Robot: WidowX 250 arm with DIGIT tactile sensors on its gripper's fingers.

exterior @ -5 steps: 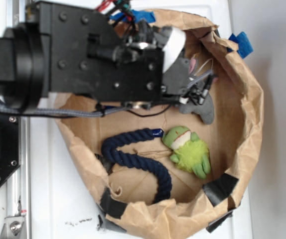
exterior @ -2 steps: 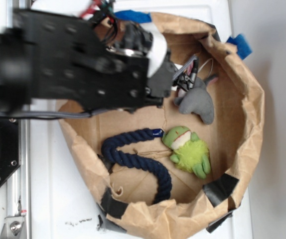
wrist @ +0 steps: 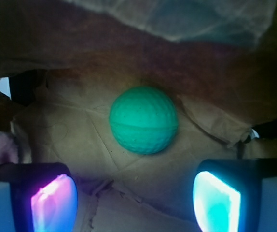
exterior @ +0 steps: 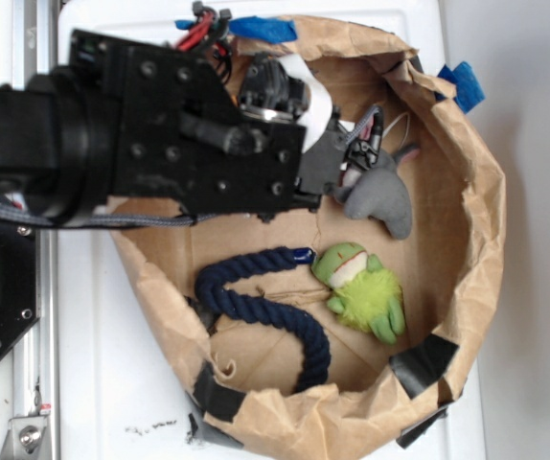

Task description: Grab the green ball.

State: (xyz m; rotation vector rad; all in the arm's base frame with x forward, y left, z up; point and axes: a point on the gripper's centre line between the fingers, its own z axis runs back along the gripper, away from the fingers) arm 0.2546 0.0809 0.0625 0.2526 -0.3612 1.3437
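- My arm fills the upper left of the exterior view, reaching over the crumpled brown paper bag that lies open on the white counter.
- Inside the bag: a grey plush toy just beside my gripper, a lime-green plush frog below it, and a dark blue rope curled to the frog's left.
- Blue tape sits on the bag's upper rim; black tape patches its lower edge.
- A pink-and-grey plush ear shows at the wrist view's left edge.
- The green ball lies on the bag's paper floor near its back wall, ahead of and between my fingers, apart from both.
- It is mint-green, round, with a dimpled grid surface and a seam around its middle.
- My gripper is spread wide, holding nothing.
- Nothing lies between the fingers and the ball.
- The ball is hidden by my arm in the exterior view.
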